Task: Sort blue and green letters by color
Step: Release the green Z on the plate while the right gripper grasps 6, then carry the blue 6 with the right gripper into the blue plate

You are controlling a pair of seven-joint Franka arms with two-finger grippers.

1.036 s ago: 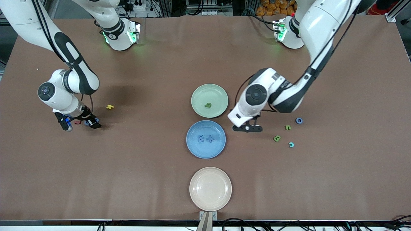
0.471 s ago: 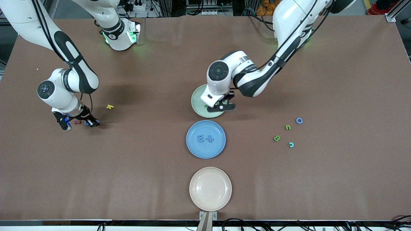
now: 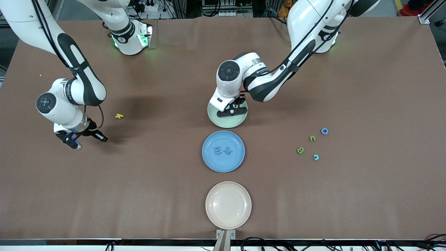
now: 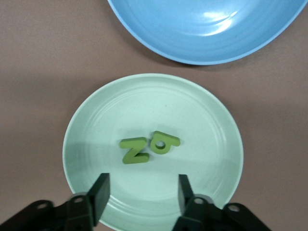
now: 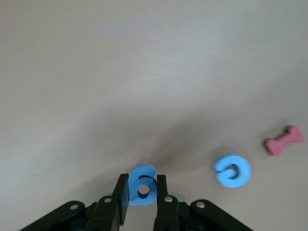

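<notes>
Where a second ago the left gripper (image 3: 232, 112) hung beside the blue plate (image 3: 223, 164) with its fingers shut, it now hangs low over the green plate (image 3: 212, 116), the dish just farther from the front camera than the blue plate, and its fingers stand apart with nothing between them. Its wrist view shows two green pieces lying flat in that dish, a Z (image 4: 134, 150) and a digit with a hole (image 4: 164, 142), touching each other, so the second green item reads as just delivered. Toward the right arm's end of the table from the blue plate, the right gripper (image 5: 142, 191) has gone from partly open to clamped on a blue 6 (image 5: 142, 183) and has lifted slightly off the table. Left on the table under it, per its wrist view, are a blue ring-like letter (image 5: 232, 170) and a red letter (image 5: 284, 141) well apart from it. A yellow letter (image 3: 119, 116) lies near, farther from the front camera. The blue plate holds an E (image 3: 217, 150) and a plus (image 3: 228, 150). The beige plate (image 3: 228, 205), nearer the front camera than the blue plate, holds nothing. Toward the left arm's end of the table from the blue plate four pieces remain unsorted: a blue O (image 3: 324, 131), a green n-shape (image 3: 312, 138), a green B (image 3: 300, 150) and a light blue C (image 3: 316, 157). Judged standing: four items accounted for in plates, one in transit, five blue or green outstanding.
</notes>
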